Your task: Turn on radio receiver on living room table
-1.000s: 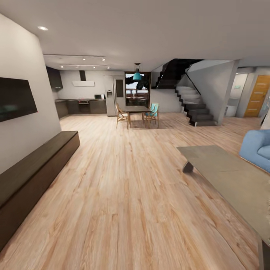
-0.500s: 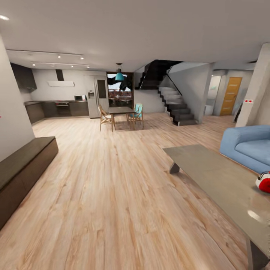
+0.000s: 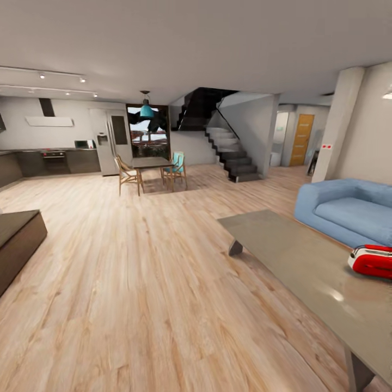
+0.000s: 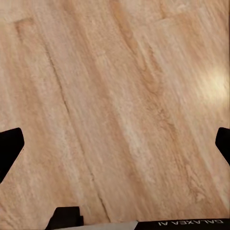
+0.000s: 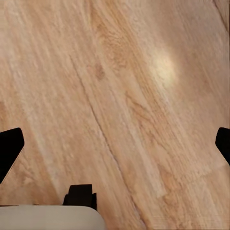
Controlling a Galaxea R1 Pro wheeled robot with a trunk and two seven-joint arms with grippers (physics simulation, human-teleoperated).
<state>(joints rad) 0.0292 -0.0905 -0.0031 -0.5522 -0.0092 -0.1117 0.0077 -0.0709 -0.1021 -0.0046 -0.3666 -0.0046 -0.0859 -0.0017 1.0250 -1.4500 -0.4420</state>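
Your radio receiver (image 3: 372, 260) sits on the tabletop (image 3: 305, 256) at the frame's right edge. "GALAXEA AI" reads inverted at the left wrist view's bottom. Both end effectors, left (image 4: 115, 143) and right (image 5: 115, 143), are spread wide over plank floor (image 4: 120, 96).

From my left wrist camera I see the left gripper (image 4: 115, 143) with its two dark fingertips (image 4: 9, 146) spread wide, one at each side edge of the picture and nothing between them. It points down toward the floor. My right wrist camera shows the right gripper (image 5: 115, 143) in the same pose: dark fingertips (image 5: 10, 143) far apart at the two side edges, nothing held, also aimed downward. A strip of each arm's body sits along the near edge.
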